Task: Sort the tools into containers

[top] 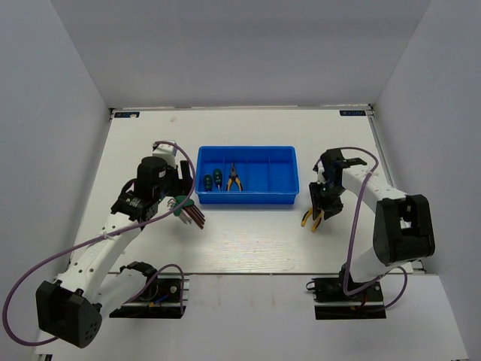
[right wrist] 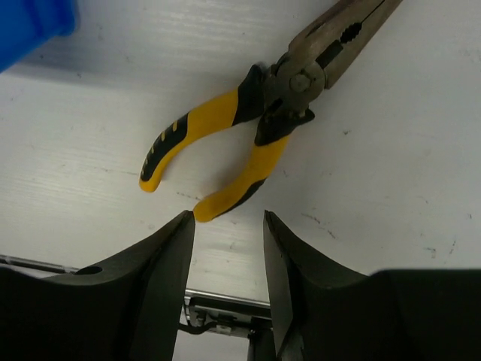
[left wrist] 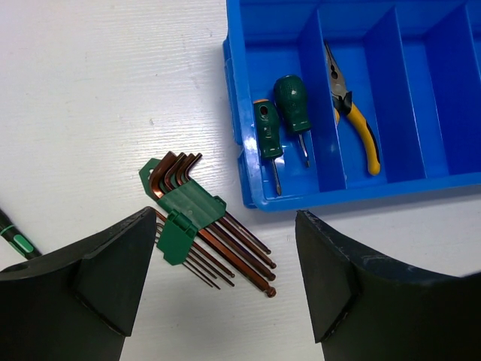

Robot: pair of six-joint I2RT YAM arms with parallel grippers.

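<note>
On the white table (top: 248, 248), a blue tray (top: 248, 150) with dividers sits across the middle, well beyond both arm bases. Its leftmost compartment holds two green-handled screwdrivers (left wrist: 267, 135) lying side by side, shafts pointing to the near wall. The next compartment to the right holds one pair of yellow-handled pliers (left wrist: 353, 113), nose pointing to the far wall.

I see the hex key set (left wrist: 192, 214) flat on the table just outside the tray's near left corner, close to it but not touching. Its reddish keys fan out of a green holder, the bent ends away from the table's near edge.

My left gripper (left wrist: 225, 278) hangs above this set with its fingers (left wrist: 113, 278) spread wide and nothing between them. In the left wrist view the set lies ahead of the gap, nearer the left finger.

The second pliers (right wrist: 248, 128) lie on the table off the tray's near right corner, apart from it, handles splayed. In the overhead view their handles point to the near edge.

My right gripper (right wrist: 229, 278) is over them, its fingers parted by a narrow gap and gripping nothing. In the right wrist view the tip of one yellow handle sits just ahead of that gap. I cannot tell whether the fingers touch the table.
</note>
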